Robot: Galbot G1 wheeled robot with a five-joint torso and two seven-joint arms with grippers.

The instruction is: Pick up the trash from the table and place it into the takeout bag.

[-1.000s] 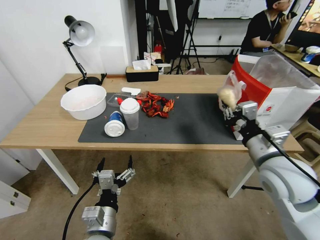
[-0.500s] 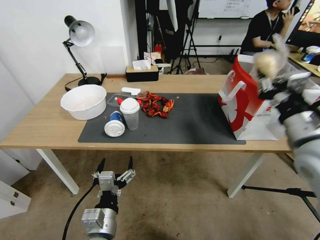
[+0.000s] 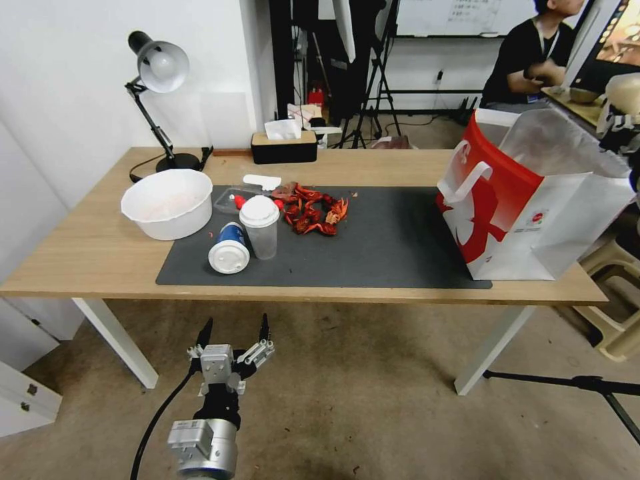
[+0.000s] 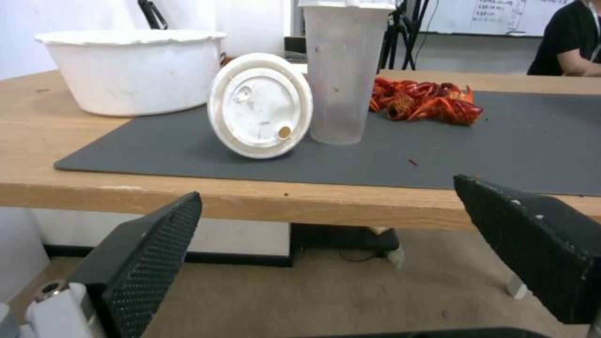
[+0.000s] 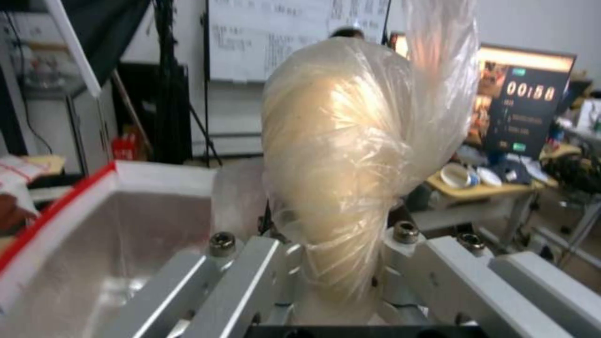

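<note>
My right gripper (image 3: pixel 617 121) is at the far right, above the right end of the takeout bag (image 3: pixel 527 200), shut on the small beige wrapped ball (image 3: pixel 627 90). In the right wrist view the wrapped ball (image 5: pixel 338 164) stands clamped in the right gripper (image 5: pixel 338 267), with the takeout bag's silver-lined mouth (image 5: pixel 125 225) just below and beside it. On the table's (image 3: pixel 87 253) dark mat stand a clear cup (image 3: pixel 260 227) and a blue cup (image 3: pixel 230 248) lying on its side. My left gripper (image 3: pixel 233 331) hangs open below the table's front edge, facing the blue cup's lid (image 4: pixel 260 105) and the clear cup (image 4: pixel 344 70).
A large white bowl (image 3: pixel 167 203) sits left of the cups, and red crayfish shells (image 3: pixel 310 210) lie behind them. A desk lamp (image 3: pixel 160 67) and a black tissue box (image 3: pixel 283 147) stand at the table's back edge. A seated person is behind the bag.
My right arm has swung up and to the right with the wrapped ball, from in front of the bag to above its right end. The left arm has stayed put.
</note>
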